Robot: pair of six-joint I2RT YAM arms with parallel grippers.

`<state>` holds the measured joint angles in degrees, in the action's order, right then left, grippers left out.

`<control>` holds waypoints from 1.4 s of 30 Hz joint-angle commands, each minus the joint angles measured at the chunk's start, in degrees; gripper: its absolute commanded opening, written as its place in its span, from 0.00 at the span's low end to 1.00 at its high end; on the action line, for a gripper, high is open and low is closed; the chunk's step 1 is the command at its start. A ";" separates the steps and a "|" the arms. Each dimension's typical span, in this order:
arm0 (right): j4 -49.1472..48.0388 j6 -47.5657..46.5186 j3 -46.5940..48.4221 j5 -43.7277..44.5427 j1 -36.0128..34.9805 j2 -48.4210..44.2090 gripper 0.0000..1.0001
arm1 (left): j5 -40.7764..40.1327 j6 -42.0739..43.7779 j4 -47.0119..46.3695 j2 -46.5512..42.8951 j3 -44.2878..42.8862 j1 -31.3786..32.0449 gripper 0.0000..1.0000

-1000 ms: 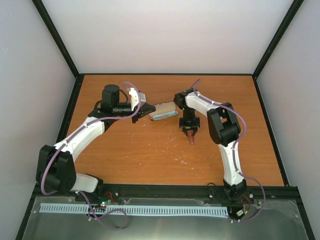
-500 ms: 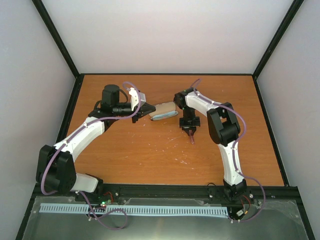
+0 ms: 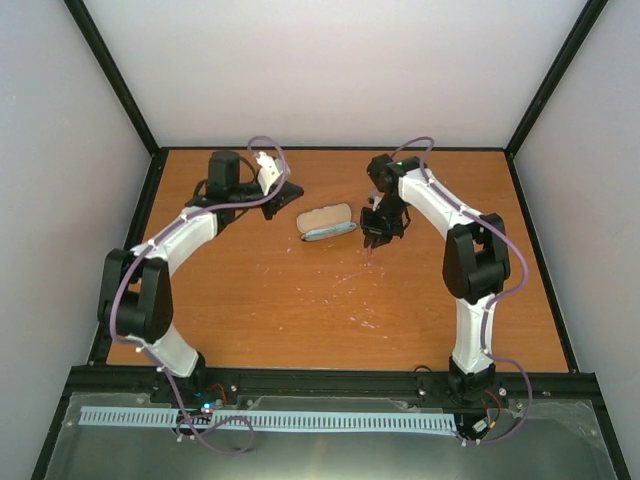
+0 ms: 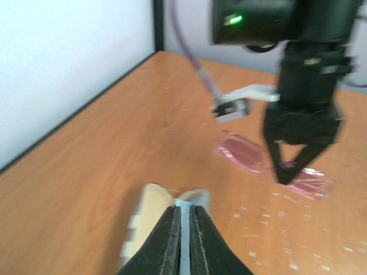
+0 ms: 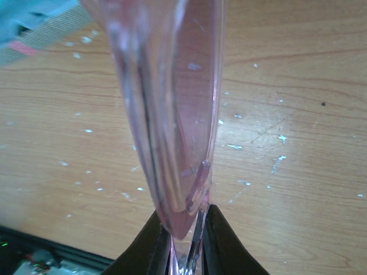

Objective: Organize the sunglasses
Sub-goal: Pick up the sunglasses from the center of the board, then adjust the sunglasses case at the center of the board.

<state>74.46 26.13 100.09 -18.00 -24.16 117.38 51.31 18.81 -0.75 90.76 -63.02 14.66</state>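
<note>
Pinkish sunglasses (image 5: 172, 114) are being pinched in the right claw (image 5: 182, 226), lifted above the tabletop (image 3: 300, 320), just beside the tan case (image 3: 328, 221) and outside it, blue lining showing. Left claw (image 4: 183, 215) is being held squeezed together on nothing.

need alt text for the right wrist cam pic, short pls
Close-up of the right tool shut on translucent pink sunglasses, which stretch from the bottom edge of the frame up past the top. Behind them is an orange-brown wooden table flecked with small white marks.
</note>
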 commanded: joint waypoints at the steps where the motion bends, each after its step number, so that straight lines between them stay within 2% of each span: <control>1: -2.94 -0.69 0.46 -7.57 1.92 -3.64 0.13 | -5.69 3.28 5.45 7.76 -10.68 -1.56 0.09; 10: -6.49 0.23 0.77 -11.91 3.62 -6.10 0.13 | -15.37 12.08 27.69 32.51 -37.76 -2.09 0.09; 15: -7.62 0.59 2.04 -13.34 4.49 -6.08 0.13 | -18.78 14.01 34.88 40.84 -47.71 -2.08 0.09; 18: -8.43 0.89 2.56 -13.88 4.89 -6.04 0.13 | -19.11 14.76 38.32 43.54 -50.78 -2.06 0.10; 26: -11.07 2.38 4.08 -14.51 5.20 -4.93 0.13 | -14.65 17.07 43.26 43.10 -46.46 -0.94 0.10; 35: -12.10 3.49 7.55 -15.50 5.18 -2.38 0.13 | -11.33 15.91 41.83 40.32 -39.18 2.55 0.10; 42: -15.30 3.45 5.53 -15.53 5.09 -1.39 0.13 | -9.11 12.75 39.34 37.75 -35.88 3.79 0.10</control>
<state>61.84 29.06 106.34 -32.64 -19.20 114.30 39.48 33.43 40.18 132.51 -100.01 17.89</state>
